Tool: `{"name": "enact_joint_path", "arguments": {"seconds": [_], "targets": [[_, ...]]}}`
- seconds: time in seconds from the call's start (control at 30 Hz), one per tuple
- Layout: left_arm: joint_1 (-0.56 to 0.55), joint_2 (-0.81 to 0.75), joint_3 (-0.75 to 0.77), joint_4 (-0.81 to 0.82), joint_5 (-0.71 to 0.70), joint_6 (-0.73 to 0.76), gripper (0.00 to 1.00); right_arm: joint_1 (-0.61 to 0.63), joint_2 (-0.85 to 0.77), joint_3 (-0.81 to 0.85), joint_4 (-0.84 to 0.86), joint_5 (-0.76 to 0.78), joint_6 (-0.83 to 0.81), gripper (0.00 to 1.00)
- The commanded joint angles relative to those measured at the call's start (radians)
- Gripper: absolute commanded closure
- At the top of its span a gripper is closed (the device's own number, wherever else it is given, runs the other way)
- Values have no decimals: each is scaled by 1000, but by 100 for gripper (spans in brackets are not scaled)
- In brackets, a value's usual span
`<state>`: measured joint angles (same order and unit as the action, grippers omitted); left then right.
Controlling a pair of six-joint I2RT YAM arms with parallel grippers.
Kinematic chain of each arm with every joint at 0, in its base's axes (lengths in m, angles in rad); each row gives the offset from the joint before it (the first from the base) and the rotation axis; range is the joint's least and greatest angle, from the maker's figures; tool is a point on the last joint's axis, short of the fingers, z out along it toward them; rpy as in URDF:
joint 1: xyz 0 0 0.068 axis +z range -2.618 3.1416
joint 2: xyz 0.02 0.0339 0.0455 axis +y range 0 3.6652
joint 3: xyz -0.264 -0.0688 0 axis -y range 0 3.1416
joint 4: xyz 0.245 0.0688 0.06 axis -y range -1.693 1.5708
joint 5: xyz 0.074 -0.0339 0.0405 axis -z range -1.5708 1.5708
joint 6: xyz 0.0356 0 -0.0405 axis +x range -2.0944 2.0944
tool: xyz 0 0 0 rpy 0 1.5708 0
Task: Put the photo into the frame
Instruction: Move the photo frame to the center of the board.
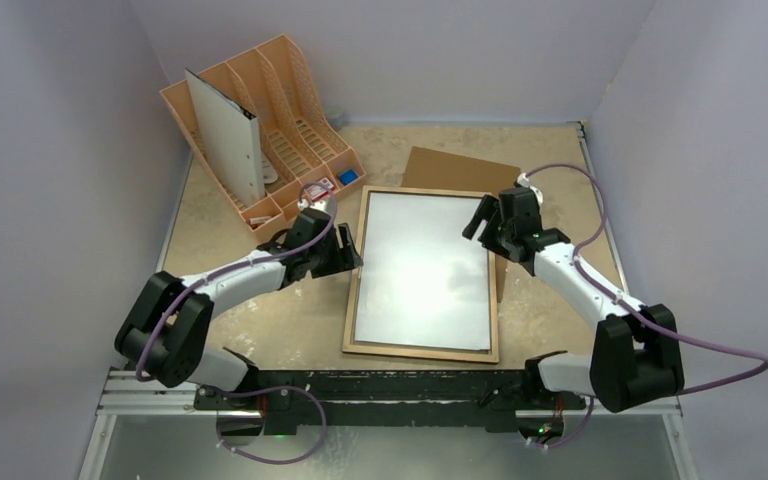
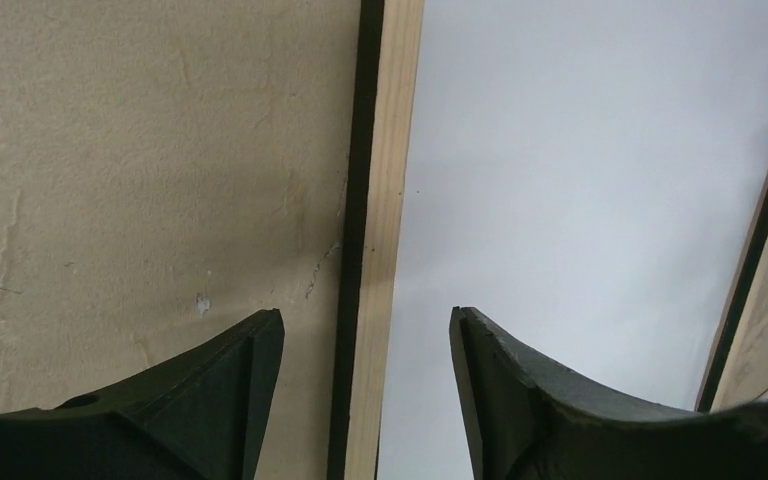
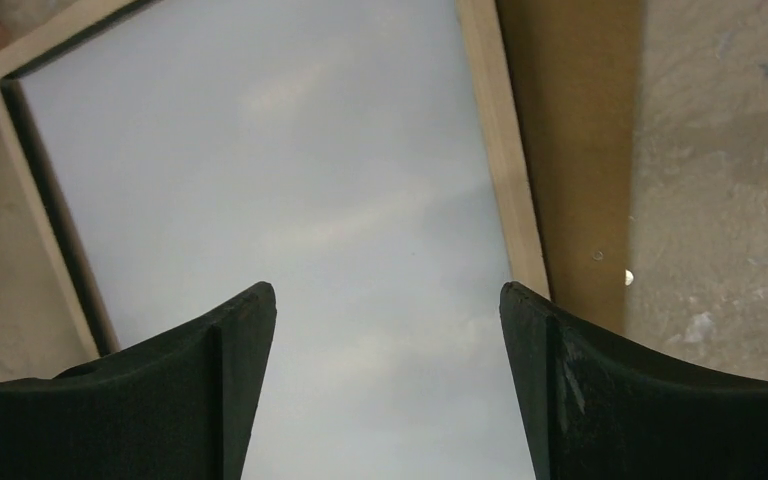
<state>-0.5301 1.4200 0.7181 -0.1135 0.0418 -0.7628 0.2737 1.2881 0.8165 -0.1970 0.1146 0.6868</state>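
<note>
Frame (image 1: 420, 351): flat on the surface (image 1: 260, 320), in the middle, light wood side up, long way running front to back.
Photo (image 1: 422, 270): inside the frame, white back up, filling the space inside the rim.
Left fingers (image 1: 345, 252): low over the left rim of the frame, spread apart, one over the bare surface and one over the white photo, holding nothing.
Right fingers (image 1: 482, 220): above the far right part of the photo, spread wide, holding nothing.
Brown board (image 1: 460, 170): flat on the surface, partly under the far right corner of the frame.
Orange rack (image 1: 260, 120): at the far left corner, with a white folder (image 1: 228, 135) standing up in it.
</note>
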Motion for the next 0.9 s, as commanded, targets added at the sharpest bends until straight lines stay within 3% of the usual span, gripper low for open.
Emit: {"name": "enact_joint_path", "arguments": {"seconds": [0.0, 0.43, 0.77, 0.87], "targets": [[5, 61, 41, 26, 44, 16, 35, -24, 19, -59, -7, 43, 34, 15], [5, 109, 55, -4, 60, 3, 37, -56, 89, -147, 110, -226, -12, 16], [5, 45, 26, -89, -88, -22, 38, -56, 81, -152, 160, -409, -72, 19], [6, 11, 29, -137, -167, -19, 38, -55, 72, -135, 117, -337, -71, 19]]}}
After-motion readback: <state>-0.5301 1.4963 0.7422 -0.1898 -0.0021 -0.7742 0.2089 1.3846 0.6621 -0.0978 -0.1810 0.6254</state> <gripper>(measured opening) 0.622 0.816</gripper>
